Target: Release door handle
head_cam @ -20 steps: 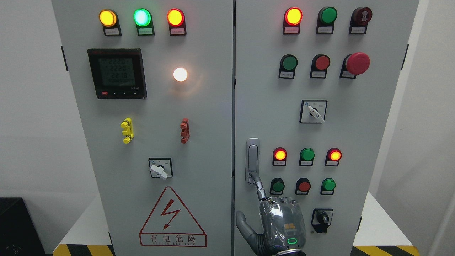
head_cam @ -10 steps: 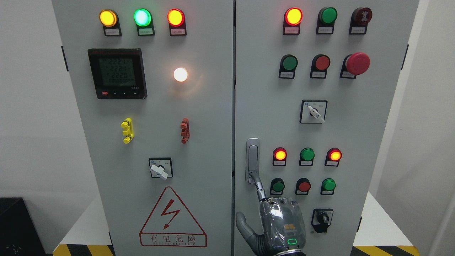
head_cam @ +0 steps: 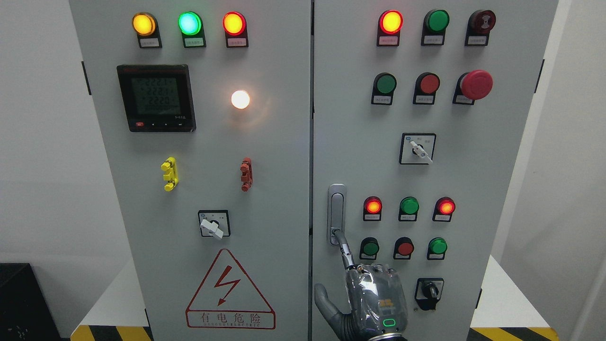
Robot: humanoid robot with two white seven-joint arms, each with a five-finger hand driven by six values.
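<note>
The silver door handle (head_cam: 336, 208) stands upright at the left edge of the grey cabinet's right door (head_cam: 360, 142). My right hand (head_cam: 371, 296) comes up from the bottom edge just below it, its back toward the camera. Its index finger (head_cam: 345, 251) points up and touches the handle's lower end. The thumb (head_cam: 324, 298) sticks out to the left and the other fingers are curled under the knuckles. Nothing is grasped. My left hand does not show.
Around the hand, the right door carries lit lamps, push buttons (head_cam: 405, 247), a rotary switch (head_cam: 430, 291) and a red mushroom stop button (head_cam: 476, 84). On the left door are a meter (head_cam: 156, 97), a switch (head_cam: 213, 225) and a warning triangle (head_cam: 230, 291). Both doors are shut.
My right hand has sunk a few pixels; its index fingertip stays on the handle's lower end. The meter digits flicker.
</note>
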